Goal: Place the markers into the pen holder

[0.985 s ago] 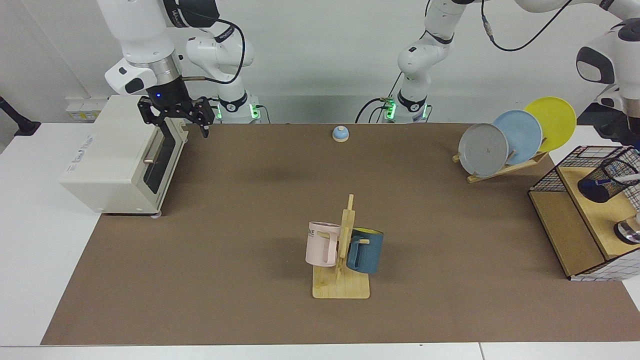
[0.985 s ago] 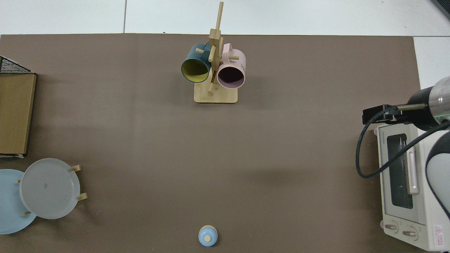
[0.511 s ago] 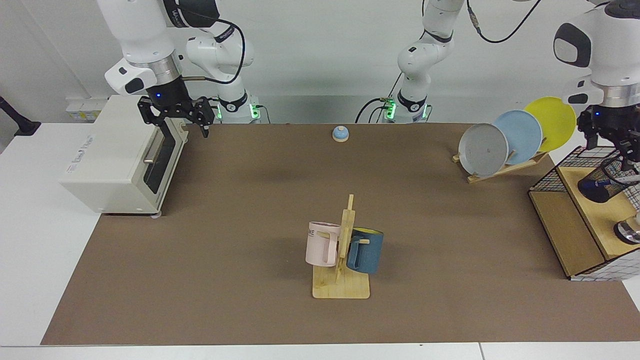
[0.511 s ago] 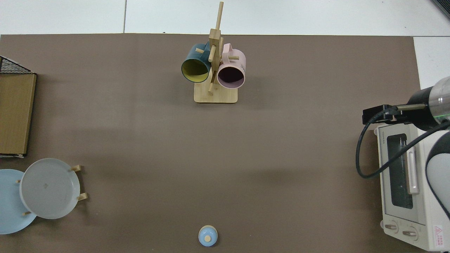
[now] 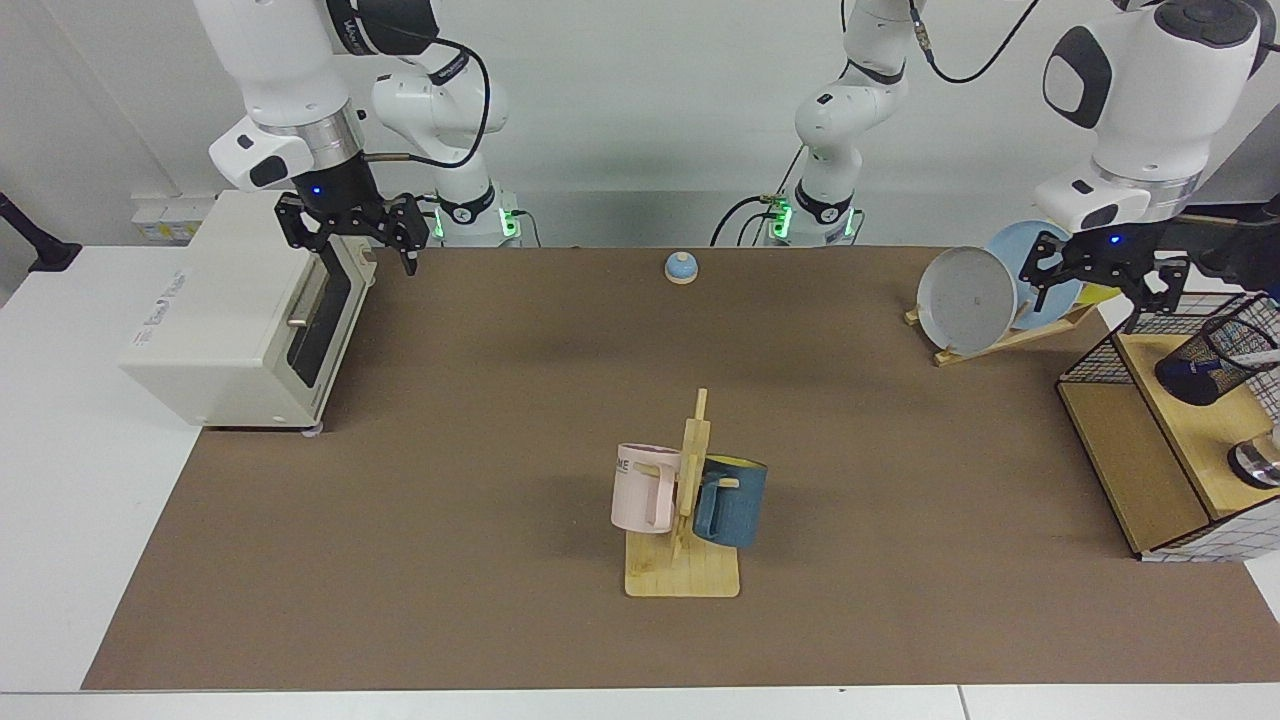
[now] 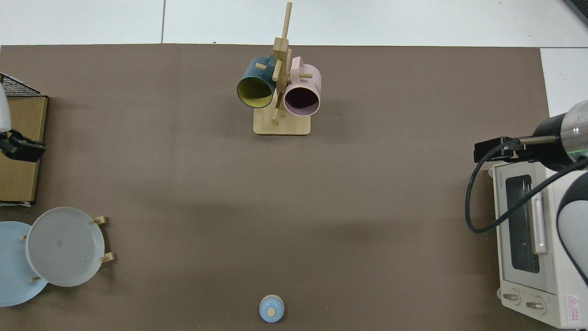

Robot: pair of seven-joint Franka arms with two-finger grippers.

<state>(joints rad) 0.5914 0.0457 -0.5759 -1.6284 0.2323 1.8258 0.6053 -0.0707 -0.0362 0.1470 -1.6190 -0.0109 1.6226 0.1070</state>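
The left claw (image 5: 1100, 275) hangs in the air at the far right of the counter (image 5: 500, 420), spread wide and holding nothing, right in front of the plate rack (image 5: 1010, 335) and just beside the wire-grid basket (image 5: 1100, 360). In the top view only a dark corner of it pokes in at the left edge, over the basket's wooden shelf (image 6: 18, 151).

And there's the pen holder (image 5: 1215, 355) — black mesh, standing upright on the basket's upper shelf, apart from the claw. The marker (image 5: 1258, 356) sits inside it, its white barrel showing at the mouth through the mesh.

Over on the far left, the right arm waits: the right claw (image 5: 350, 235) hovers just above the toaster oven (image 5: 235, 310), fingers spread, gripping nothing.

Mid-counter, the mug tree (image 5: 685, 510) carries a pink mug (image 5: 642, 488) and a blue mug (image 5: 730, 500). At the far edge sits a small blue bell (image 5: 681, 267).
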